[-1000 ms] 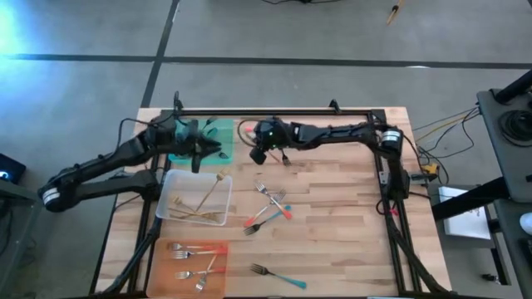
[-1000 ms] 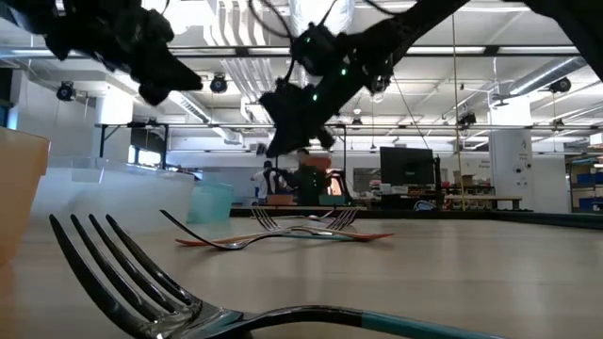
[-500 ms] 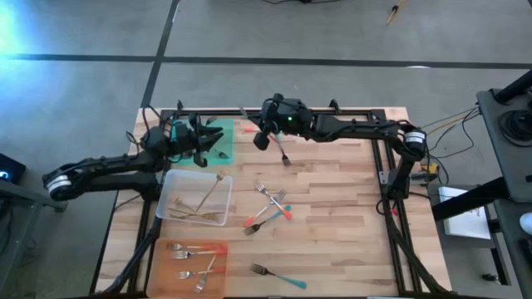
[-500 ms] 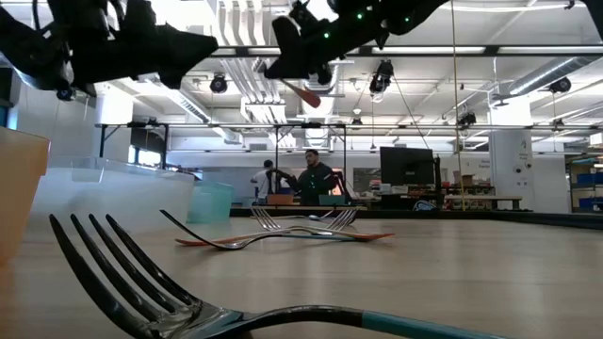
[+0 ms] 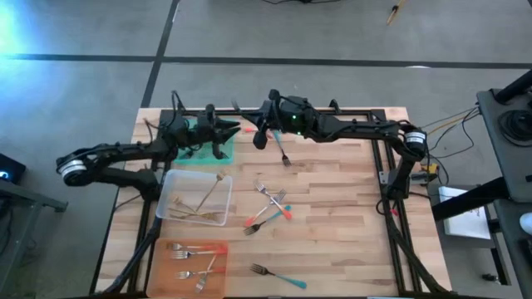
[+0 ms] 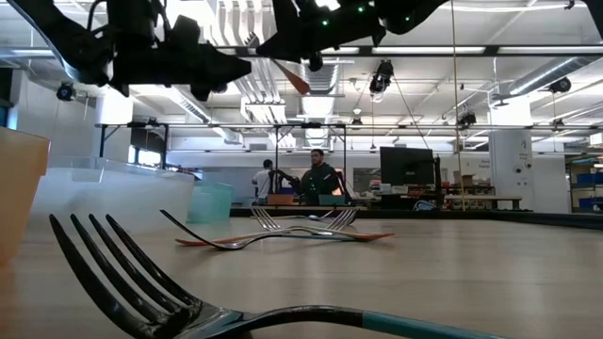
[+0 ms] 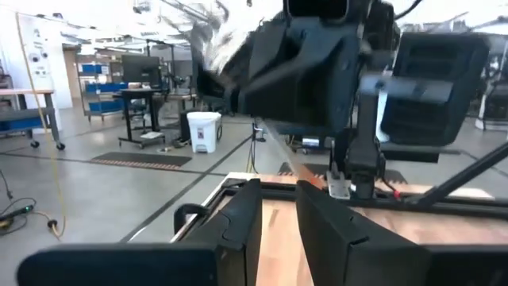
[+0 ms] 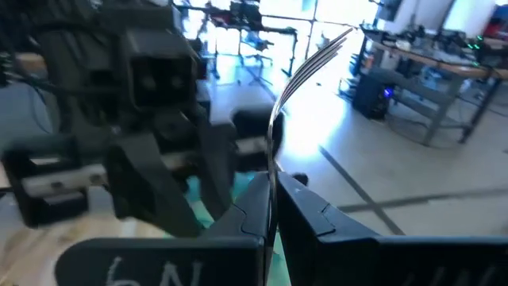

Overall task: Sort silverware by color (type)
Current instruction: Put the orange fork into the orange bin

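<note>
Right gripper (image 5: 253, 133): raised above the table's far edge, fingers pressed together on a red-handled fork (image 8: 295, 83); tines point up and away past the fingertips.

Left gripper (image 5: 235, 129): raised, facing the right gripper, tips just beside it; fingers (image 7: 242, 222) stand slightly apart with nothing between them.

Green tray (image 5: 223, 137): directly below the left gripper.

Clear tray (image 5: 170, 184): nearer than the left gripper; holds gold forks (image 5: 202, 203).

Orange tray (image 5: 158, 266): near edge; holds red-handled forks (image 5: 195, 251).

Loose forks (image 5: 268, 208): mixed teal and red handles, mid-table, well below and nearer than the right gripper.

Single teal-handled fork (image 5: 278, 276): near edge.
</note>
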